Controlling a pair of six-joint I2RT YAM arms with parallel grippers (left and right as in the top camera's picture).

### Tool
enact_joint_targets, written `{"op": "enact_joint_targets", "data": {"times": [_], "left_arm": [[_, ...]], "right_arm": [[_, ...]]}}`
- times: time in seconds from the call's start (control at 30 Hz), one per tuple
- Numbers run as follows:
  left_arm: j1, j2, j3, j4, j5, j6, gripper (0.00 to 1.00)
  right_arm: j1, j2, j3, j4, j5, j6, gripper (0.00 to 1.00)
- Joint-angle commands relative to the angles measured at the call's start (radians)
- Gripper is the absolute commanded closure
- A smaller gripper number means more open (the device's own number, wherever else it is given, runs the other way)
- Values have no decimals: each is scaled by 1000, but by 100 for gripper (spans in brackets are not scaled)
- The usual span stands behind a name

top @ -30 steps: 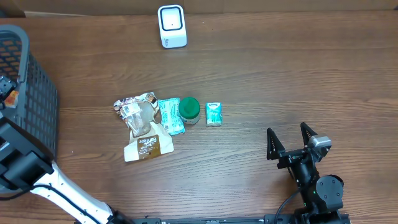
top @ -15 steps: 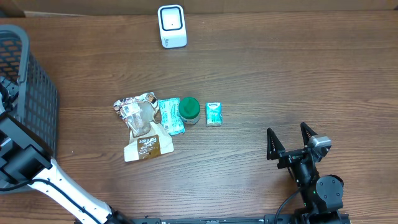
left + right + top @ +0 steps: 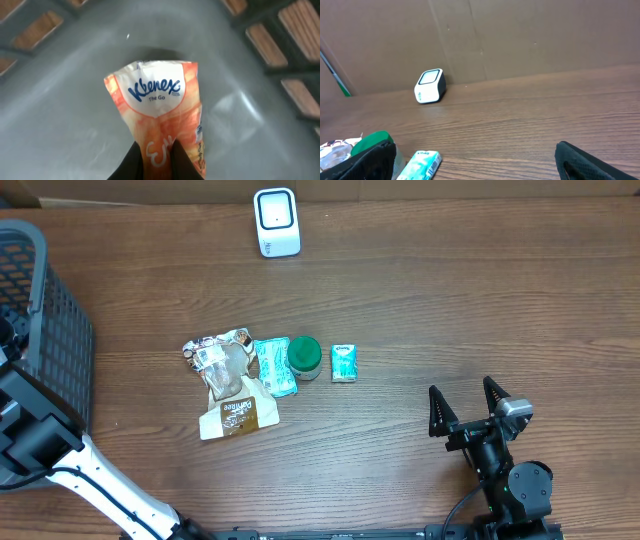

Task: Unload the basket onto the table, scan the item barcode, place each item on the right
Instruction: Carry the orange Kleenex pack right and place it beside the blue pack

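In the left wrist view an orange Kleenex tissue pack (image 3: 155, 95) is held above the grey floor of the basket (image 3: 60, 100). My left gripper (image 3: 156, 148) is shut on the pack's near end, and both black fingers pinch the wrapper. No barcode shows on the face I see. From overhead the left arm (image 3: 40, 445) reaches into the dark mesh basket (image 3: 55, 330), and its gripper is hidden there. The white scanner (image 3: 276, 222) stands at the back edge of the table. My right gripper (image 3: 460, 387) rests open at the front right, holding nothing.
A cluster lies mid-table: crumpled snack bags (image 3: 228, 380), a teal packet (image 3: 273, 366), a green-lidded jar (image 3: 304, 356) and a small teal pack (image 3: 344, 363). The right wrist view shows the scanner (image 3: 429, 85) before a cardboard wall, and the small teal pack (image 3: 421, 164) beside the gripper's left finger.
The left arm has shifted slightly at the basket, and an orange patch seen at the overhead's left edge no longer shows. The right arm has not moved.
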Motion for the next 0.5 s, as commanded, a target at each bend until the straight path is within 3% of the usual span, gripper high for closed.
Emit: {"op": "enact_joint_targets", "data": {"times": [0.0, 0.47], "left_arm": [[0, -50, 113, -62, 21, 7, 96], [-61, -590, 189, -177, 390, -36, 96]], "right_arm": [[-4, -10, -10, 6, 9, -3, 0], [-4, -10, -10, 6, 9, -3, 0]]}}
